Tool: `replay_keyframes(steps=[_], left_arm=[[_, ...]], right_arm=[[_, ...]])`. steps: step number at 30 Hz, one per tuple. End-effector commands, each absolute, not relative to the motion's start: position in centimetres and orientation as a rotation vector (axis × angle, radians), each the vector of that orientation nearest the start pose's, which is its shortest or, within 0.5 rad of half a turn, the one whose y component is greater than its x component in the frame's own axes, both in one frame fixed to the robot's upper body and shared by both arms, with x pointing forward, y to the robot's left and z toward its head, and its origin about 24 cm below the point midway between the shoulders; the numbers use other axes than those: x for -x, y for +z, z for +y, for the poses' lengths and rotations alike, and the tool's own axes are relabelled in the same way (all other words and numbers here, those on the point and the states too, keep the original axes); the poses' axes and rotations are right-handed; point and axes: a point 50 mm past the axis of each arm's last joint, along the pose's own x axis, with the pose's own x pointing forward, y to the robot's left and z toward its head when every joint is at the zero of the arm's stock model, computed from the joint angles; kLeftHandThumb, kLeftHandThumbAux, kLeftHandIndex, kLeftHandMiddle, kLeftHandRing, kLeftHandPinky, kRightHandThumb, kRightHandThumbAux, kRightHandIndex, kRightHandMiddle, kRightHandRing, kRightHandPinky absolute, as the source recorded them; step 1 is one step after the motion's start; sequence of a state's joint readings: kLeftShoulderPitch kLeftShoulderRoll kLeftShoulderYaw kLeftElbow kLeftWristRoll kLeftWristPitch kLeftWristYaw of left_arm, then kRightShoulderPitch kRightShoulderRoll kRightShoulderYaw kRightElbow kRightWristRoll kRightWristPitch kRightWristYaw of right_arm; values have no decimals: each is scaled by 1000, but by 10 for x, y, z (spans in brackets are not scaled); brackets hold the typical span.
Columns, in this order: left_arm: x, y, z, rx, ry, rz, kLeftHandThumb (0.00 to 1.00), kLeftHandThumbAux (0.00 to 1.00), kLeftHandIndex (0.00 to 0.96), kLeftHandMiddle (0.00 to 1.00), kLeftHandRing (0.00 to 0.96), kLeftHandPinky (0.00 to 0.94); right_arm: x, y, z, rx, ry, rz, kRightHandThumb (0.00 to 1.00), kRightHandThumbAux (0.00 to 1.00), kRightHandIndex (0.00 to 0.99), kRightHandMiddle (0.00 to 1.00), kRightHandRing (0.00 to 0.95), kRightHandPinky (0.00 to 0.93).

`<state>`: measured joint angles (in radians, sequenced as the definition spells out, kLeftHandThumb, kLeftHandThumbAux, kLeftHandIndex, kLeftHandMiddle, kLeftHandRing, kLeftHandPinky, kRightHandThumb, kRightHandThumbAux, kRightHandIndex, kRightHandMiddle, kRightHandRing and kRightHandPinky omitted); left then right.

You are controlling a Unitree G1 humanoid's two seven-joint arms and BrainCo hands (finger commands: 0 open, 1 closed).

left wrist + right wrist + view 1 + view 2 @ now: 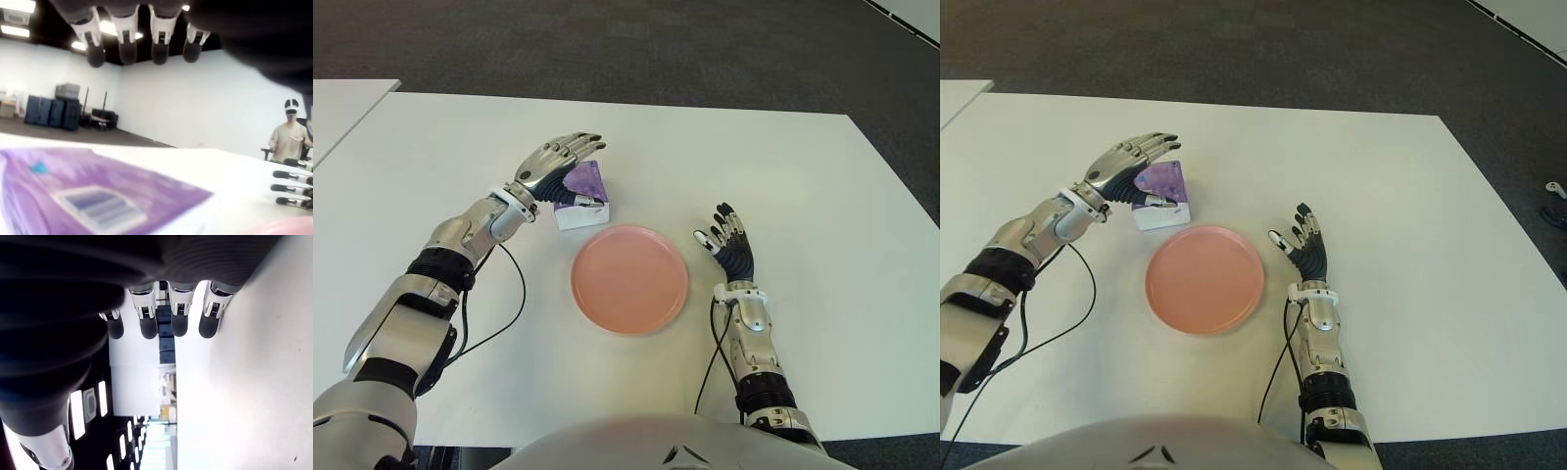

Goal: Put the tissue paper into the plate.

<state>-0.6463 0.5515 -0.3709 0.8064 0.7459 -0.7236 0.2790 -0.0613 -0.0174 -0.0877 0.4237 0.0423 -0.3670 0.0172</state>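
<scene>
A white table (803, 176) with a smooth matte top stands on dark grey carpet (607, 39); in the left wrist view the room behind has white walls and ceiling lights, with a seated person (289, 139) at the far edge.

The left hand (558, 166) hovers over the tissue paper (584, 194), its four long fingers (128, 46) extended and held side by side above the pack while the thumb sits low at the pack's near side. The fingers are open and do not close on anything; whether the thumb touches the pack cannot be told. The right hand (726, 240) shows to the right of the plate (629, 278), fingers spread and holding nothing, palm turned toward the plate.

The plate is round, shallow, pink and glossy, with a low raised rim, and nothing lies in it. It sits near the table's centre, between the two hands.

The tissue paper is a small rectangular pack with a purple printed top and white sides, lying on the table just beyond the plate's far left edge, outside the plate.

A thin black cable (504, 304) loops on the table beside the left forearm.
</scene>
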Motion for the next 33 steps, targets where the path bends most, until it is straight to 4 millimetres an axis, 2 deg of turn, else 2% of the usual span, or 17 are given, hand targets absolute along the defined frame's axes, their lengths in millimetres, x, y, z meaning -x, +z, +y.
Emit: replay_keyframes(steps=[1, 19, 33], left_arm=[[-339, 86, 174, -1213, -499, -515, 187, 340, 0, 0, 0, 0], [-336, 78, 173, -1196, -637, -429, 178, 364, 0, 0, 0, 0], [-342, 73, 180, -1416, -632, -409, 108, 326, 0, 0, 0, 0]], right_arm=[[-238, -33, -169, -49, -75, 156, 23, 737, 0, 0, 0, 0], [-239, -35, -171, -21, -61, 161, 22, 705, 0, 0, 0, 0], [-238, -37, -172, -25, -70, 174, 16, 738, 0, 0, 0, 0]])
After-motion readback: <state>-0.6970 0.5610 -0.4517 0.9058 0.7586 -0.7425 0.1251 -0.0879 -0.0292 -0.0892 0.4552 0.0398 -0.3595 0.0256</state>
